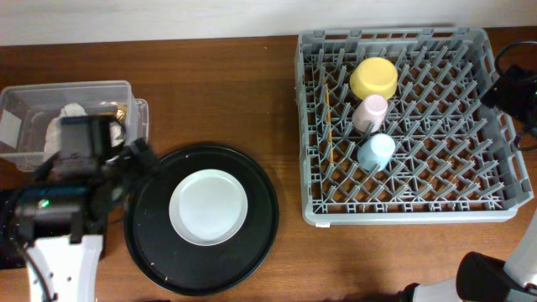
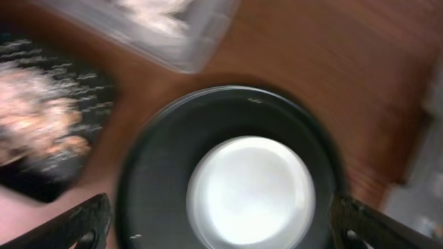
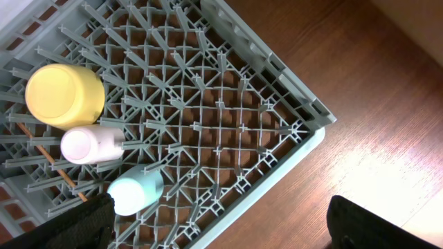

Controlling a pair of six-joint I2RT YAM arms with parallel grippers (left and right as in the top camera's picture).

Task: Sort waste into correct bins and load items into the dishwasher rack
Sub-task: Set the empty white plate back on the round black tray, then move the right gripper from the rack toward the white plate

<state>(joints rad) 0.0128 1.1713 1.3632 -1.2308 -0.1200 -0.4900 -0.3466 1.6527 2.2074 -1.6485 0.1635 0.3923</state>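
The white plate (image 1: pixel 209 206) lies on a round black serving tray (image 1: pixel 252 243). My left gripper (image 2: pixel 221 235) is open and empty, above the plate (image 2: pixel 250 192); this view is blurred. The clear tub (image 1: pixel 33 101) holds white napkins (image 1: pixel 71 111). The shallow black tray (image 2: pixel 83 83) holds beige scraps (image 2: pixel 41 124). The grey rack (image 1: pixel 470 210) holds the yellow bowl (image 1: pixel 373 77), pink cup (image 1: pixel 369 112), blue cup (image 1: pixel 375 152) and chopsticks (image 1: pixel 329 126). My right gripper (image 3: pixel 221 232) is open and empty, over the rack's edge (image 3: pixel 304 138), to the right of the blue cup (image 3: pixel 135 192).
The left arm (image 1: pixel 75 176) covers the table between the tub and the serving tray. Black cables and part of the right arm (image 1: pixel 516 88) lie at the rack's right side. Bare wooden table (image 1: pixel 210 92) shows behind the serving tray.
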